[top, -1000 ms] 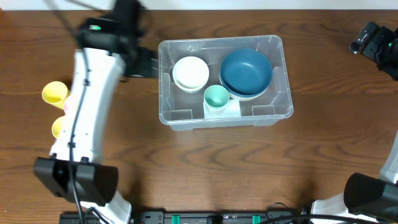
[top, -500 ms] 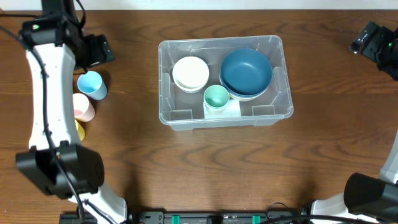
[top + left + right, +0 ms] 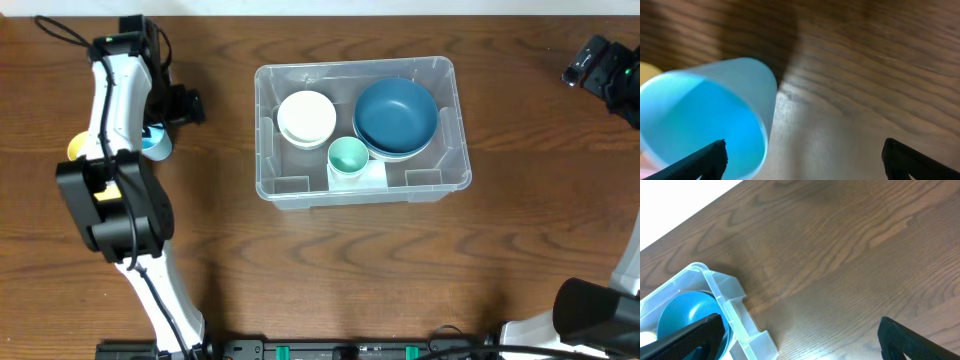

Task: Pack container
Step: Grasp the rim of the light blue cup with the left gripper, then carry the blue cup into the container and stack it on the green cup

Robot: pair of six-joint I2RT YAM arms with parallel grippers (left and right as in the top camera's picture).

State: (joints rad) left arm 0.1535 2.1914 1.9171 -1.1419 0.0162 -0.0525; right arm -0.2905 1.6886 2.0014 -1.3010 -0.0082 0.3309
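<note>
Wood-grain tabletop (image 3: 330,270) is seen, with the container (image 3: 262,130) set mid-back and already holding bowls (image 3: 395,115). The left pincer (image 3: 805,160), spread wide, has been swung from the container's side to the back left corner over an upright blue cup (image 3: 705,115), judged next for packing. The right pincer (image 3: 800,342) is parked, spread, at the back right corner.

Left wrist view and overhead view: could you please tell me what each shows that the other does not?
Only the left wrist shows the left tool open, with the blue cup standing mouth up toward it. Only overhead shows the container holding a white bowl, blue bowl and green cup. Both show the blue cup and a yellow cup beside it.
</note>
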